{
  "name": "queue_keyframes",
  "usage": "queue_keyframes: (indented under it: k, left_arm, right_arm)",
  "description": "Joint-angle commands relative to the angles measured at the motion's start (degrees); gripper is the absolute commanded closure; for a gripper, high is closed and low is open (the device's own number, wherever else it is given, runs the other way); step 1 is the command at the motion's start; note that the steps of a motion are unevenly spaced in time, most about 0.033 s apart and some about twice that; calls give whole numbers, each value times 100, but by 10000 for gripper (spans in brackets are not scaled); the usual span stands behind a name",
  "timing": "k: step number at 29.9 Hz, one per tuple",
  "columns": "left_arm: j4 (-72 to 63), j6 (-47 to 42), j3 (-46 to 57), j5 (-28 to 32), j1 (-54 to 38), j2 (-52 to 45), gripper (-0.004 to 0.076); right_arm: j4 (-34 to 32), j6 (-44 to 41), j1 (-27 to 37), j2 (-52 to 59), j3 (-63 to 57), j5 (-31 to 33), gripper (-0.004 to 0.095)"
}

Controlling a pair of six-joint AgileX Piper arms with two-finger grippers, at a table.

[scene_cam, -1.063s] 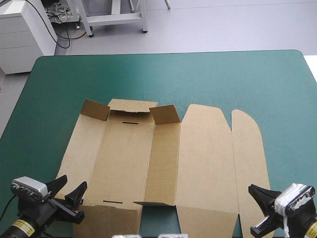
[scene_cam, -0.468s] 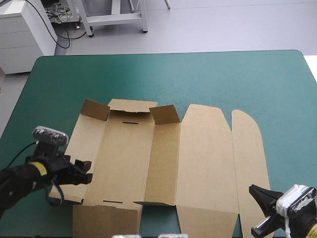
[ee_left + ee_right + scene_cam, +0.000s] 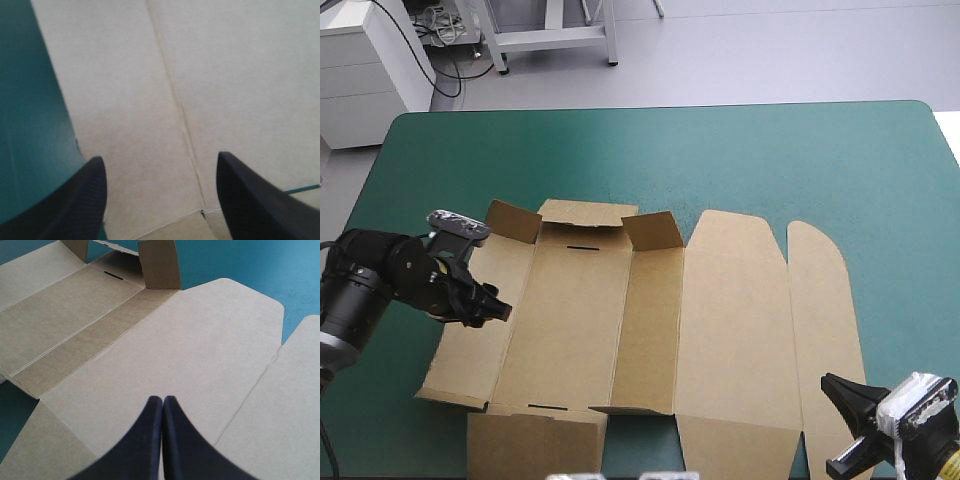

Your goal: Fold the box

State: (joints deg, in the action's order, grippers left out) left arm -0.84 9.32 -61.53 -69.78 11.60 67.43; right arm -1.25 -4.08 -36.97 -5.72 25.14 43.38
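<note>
Box (image 3: 650,320), a cut sheet of matt brown board scored with straight creases, lies opened out mid-way across the teal-green bench (image 3: 720,150). Two small flaps stand upright at its far edge and it has rounded tabs on the right. Over its left panel hangs the left gripper (image 3: 492,308), jaws wide, a crease between them. At the near right corner the right gripper (image 3: 162,399) has its jaws pressed together, the board ahead of them.

Black cylindrical left arm (image 3: 375,280), white-taped right wrist (image 3: 918,400), fin-shaped black pincer fingers (image 3: 250,200).
</note>
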Motion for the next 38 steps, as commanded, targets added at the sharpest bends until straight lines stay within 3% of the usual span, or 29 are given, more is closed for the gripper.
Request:
queue_keyframes:
  k: [1, 8, 12, 26, 38]
  left_arm:
    - [-316, 518, -195, -22, -915, -64, 272]
    - [-2051, 1957, -183, -285, -2770, 72, 272]
    - [-2302, 2320, -183, -324, -3353, 334, 272]
    - [-2451, 2649, -183, -350, -3586, 1810, 279]
    - [-2795, 2591, 616, -367, -3586, 2047, 321]
  right_arm:
    - [-6, 5, 7, -89, 142, -450, 924]
    - [28, 58, 7, -89, 120, -502, 924]
    - [28, 58, 7, -89, 120, -513, 924]
    - [125, 210, 7, -89, 120, -513, 924]
    - [125, 210, 7, -89, 120, -513, 924]
